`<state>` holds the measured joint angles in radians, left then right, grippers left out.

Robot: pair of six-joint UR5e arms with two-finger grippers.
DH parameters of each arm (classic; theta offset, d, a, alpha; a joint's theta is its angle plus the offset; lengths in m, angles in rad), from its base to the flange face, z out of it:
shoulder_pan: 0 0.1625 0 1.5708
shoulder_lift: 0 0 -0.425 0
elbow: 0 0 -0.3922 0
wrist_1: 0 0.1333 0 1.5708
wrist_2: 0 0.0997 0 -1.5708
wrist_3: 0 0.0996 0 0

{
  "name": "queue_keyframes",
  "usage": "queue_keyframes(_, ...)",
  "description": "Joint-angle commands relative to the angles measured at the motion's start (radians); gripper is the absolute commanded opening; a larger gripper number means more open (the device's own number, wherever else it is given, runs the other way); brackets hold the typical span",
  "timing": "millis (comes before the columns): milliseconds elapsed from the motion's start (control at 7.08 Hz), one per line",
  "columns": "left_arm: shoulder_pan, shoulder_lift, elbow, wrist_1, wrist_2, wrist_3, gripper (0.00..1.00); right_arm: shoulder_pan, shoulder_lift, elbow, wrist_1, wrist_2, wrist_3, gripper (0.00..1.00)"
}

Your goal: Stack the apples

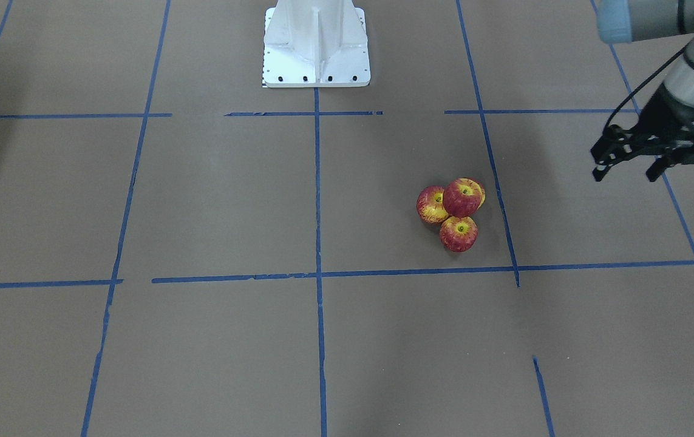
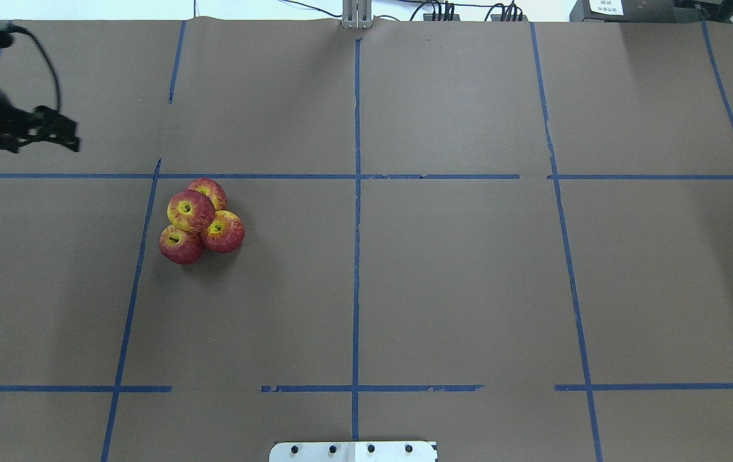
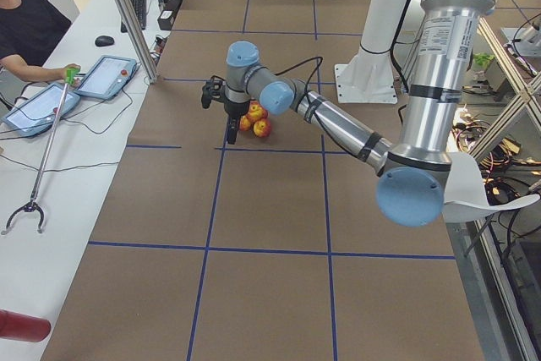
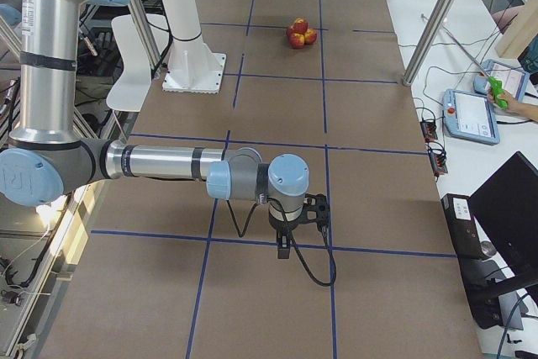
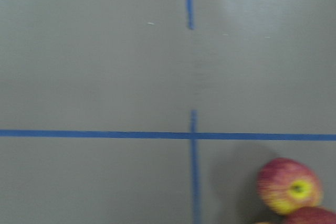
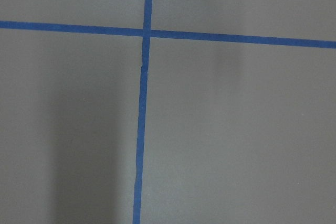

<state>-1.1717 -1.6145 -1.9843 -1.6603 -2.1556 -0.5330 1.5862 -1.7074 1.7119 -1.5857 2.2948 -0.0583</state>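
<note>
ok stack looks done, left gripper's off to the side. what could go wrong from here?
1. The top apple sits only on the rounded tops of the three lower apples; a jolt could roll it off.
2. The lower apples lie loose on smooth paper, unbraced; if one slips outward, the pile likely collapses.
3. The left gripper hangs open to one side of the pile; a low pass across might clip an apple.

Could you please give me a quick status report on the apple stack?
Left gripper open, empty, off to the side of the apples. Right gripper far off, state unclear. Three apples down, fourth resting on top. No obstruction seen.
</note>
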Motion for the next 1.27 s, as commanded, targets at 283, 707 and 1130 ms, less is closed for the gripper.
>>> queue_keyframes(283, -0.510, 0.137, 0.305, 0.011, -0.162, 0.800, 1.00, 0.000, 0.000, 0.000, 0.000, 0.000, 0.000, 1.00)
queue_keyframes(707, -0.577, 0.124, 0.363, 0.068, -0.164, 0.841, 1.00, 0.000, 0.000, 0.000, 0.001, 0.000, 0.000, 1.00)
queue_keyframes(1130, -0.579, 0.154, 0.335, 0.062, -0.158, 0.837, 1.00, 0.000, 0.000, 0.000, 0.000, 0.000, 0.000, 1.00)
